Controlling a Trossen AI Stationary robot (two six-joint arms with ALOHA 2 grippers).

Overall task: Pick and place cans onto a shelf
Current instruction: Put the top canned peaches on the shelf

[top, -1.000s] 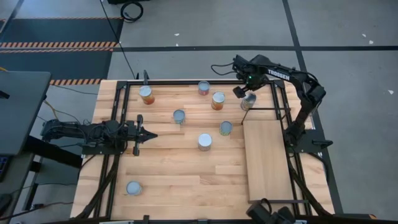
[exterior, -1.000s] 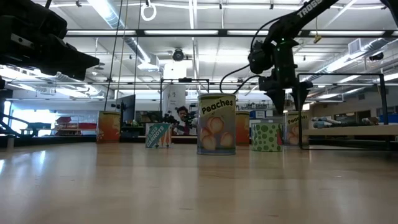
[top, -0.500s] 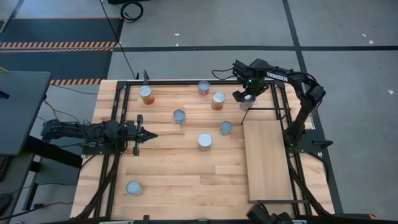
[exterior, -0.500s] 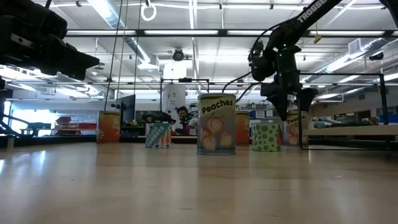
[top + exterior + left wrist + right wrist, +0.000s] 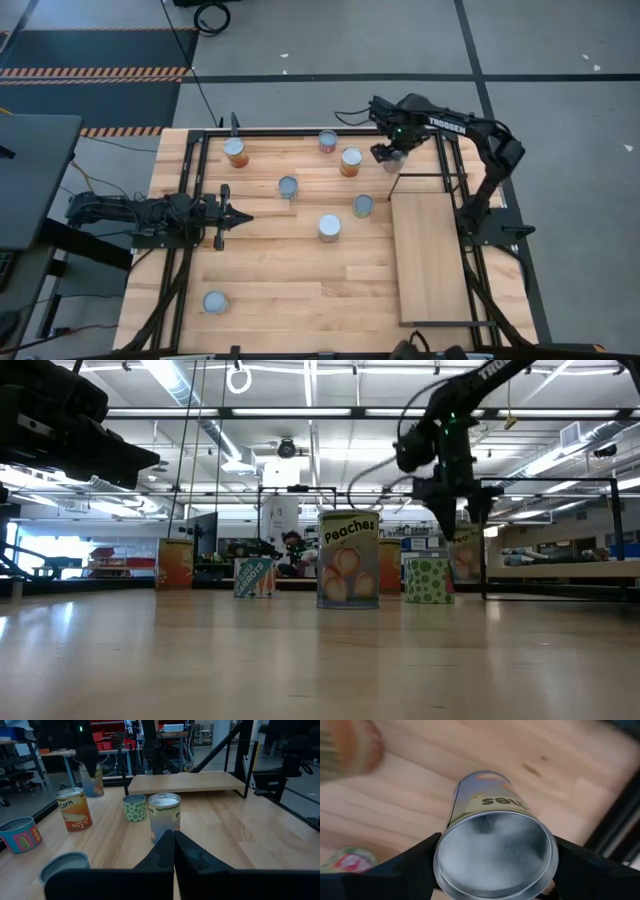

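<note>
The right gripper is clamped on a can near the counter's far edge, just beyond the shelf. The left gripper waits, pressed together.

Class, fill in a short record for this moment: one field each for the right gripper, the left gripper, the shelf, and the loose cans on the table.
right gripper: at the table's far right corner, one finger on each side of a can; whether it is clamped or lifted cannot be told
left gripper: shut, waiting high at the table's left side
shelf: board bare, no can on it
loose cans: seven stand upright on the table, including a Peaches can and a Corn can
</note>
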